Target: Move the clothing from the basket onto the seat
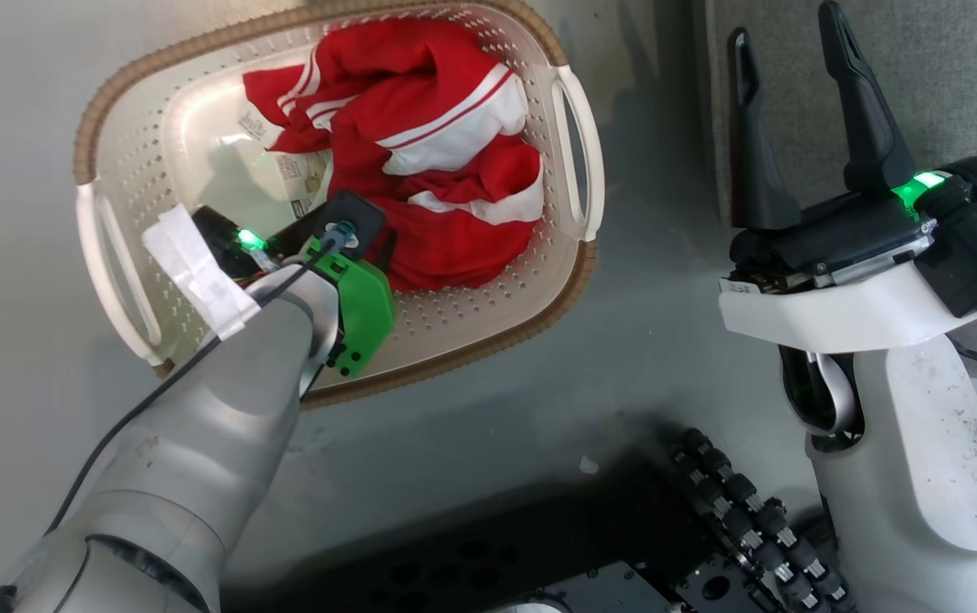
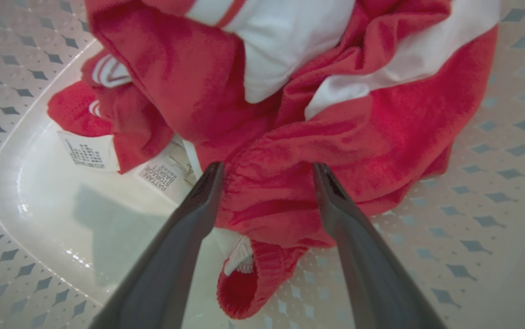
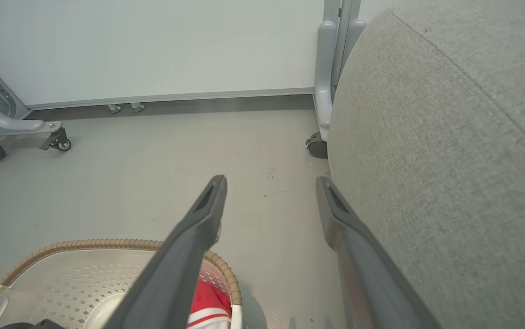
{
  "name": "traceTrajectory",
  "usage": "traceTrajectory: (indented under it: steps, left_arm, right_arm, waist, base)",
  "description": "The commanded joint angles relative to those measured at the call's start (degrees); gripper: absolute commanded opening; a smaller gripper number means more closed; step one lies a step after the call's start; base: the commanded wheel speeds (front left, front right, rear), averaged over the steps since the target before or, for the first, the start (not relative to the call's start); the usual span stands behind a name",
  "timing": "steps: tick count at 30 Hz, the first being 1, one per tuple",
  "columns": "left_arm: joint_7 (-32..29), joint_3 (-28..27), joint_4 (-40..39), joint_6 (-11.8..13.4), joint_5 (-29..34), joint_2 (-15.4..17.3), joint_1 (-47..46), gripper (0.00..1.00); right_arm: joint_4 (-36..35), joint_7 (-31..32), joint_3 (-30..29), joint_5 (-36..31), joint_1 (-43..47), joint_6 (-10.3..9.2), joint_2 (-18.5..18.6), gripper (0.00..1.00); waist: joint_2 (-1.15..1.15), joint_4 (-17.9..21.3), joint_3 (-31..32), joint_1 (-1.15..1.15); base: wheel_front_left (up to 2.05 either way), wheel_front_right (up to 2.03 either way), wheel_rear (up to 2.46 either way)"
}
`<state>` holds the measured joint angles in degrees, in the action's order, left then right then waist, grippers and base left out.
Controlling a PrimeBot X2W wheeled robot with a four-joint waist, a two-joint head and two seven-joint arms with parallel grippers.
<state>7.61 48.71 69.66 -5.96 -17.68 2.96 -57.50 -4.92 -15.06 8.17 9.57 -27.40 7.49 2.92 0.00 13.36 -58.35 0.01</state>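
While bunched in basket, clothing judged soft, light, limp: sure to drape and trail on lifting, likely to drag its neighbour along. Heaped toward far right of basket; at left, bare bottom with label. Best hold, by guess: thick gathered red fold at near edge of heap, maybe an elastic waistband, bulkier than flat white panels. Worth pinching deep to keep thin cloth from slipping free.

Left gripper: fingers well apart, nothing clamped, straddling that gathered fold with red cloth bulging between them. Aimed down into basket from near left, forearm slanting over near rim, green wrist cover above heap's near edge.

Right gripper: fingers apart too, empty, pointing far, parked right of basket, just beside left edge of seat, over floor. Seat at far right, no clothing on visible part.

Step in hand, as judged: closing on fold, not yet done. Task hardly begun, whole heap in basket. Risk: shallow pinch, cloth sliding out, or hem catching on rim.
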Motion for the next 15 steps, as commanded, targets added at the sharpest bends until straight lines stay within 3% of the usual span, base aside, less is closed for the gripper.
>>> traceTrajectory:
  steps: [1, 15]
  left_arm:
    - [-0.2, 0.0, 0.7, 0.3, -0.4, 0.8, -1.5, 1.00]
    - [-4.5, 0.4, 3.8, 2.7, -1.1, 2.3, -3.8, 1.00]
  right_arm:
    - [-0.4, -0.2, 0.2, 0.4, -0.9, 0.00, 0.0, 1.00]
    - [-2.0, -0.2, 1.6, 1.3, 0.1, 0.00, 0.0, 1.00]
  waist:
    - [0.00, 1.5, -2.4, -0.01]
    - [0.00, 2.8, -5.2, -0.01]
  base:
    - [0.00, 0.00, 0.00]
    - [0.00, 0.00, 0.00]
